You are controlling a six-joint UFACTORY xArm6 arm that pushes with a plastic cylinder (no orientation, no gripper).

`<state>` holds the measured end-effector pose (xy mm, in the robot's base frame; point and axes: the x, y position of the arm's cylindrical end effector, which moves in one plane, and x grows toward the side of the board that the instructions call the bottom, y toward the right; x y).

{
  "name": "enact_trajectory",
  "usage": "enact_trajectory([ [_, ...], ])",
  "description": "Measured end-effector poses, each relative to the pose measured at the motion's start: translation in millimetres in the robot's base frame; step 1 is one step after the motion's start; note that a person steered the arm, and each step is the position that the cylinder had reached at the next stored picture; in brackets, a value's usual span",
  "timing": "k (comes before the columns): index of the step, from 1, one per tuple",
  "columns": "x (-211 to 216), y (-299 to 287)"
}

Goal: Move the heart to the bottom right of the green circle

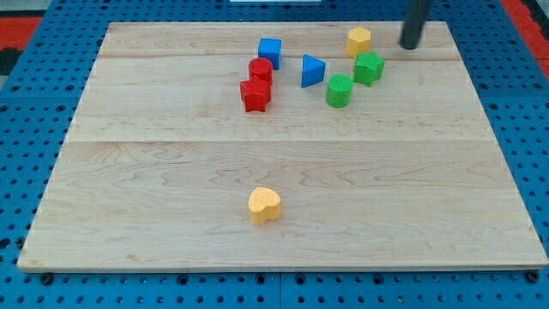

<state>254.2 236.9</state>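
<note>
The yellow heart (264, 206) lies alone on the wooden board (129, 197), low and a little left of the middle. The green circle (339, 90) sits in the upper cluster, far up and to the right of the heart. My tip (410, 46) is at the view's top right, just right of the yellow hexagon (358, 40) and up-right of the green star (369, 68). It touches no block and is far from the heart.
A blue triangle (312, 70) sits left of the green circle. A blue cube (269, 51), a red circle (261, 70) and a red star (255, 95) stand further left. A blue pegboard surrounds the board.
</note>
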Motion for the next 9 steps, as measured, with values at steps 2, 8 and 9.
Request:
enact_trajectory([
  [2, 204.9, 87.7],
  [8, 308.5, -259.5],
  [9, 286.0, -237.1],
])
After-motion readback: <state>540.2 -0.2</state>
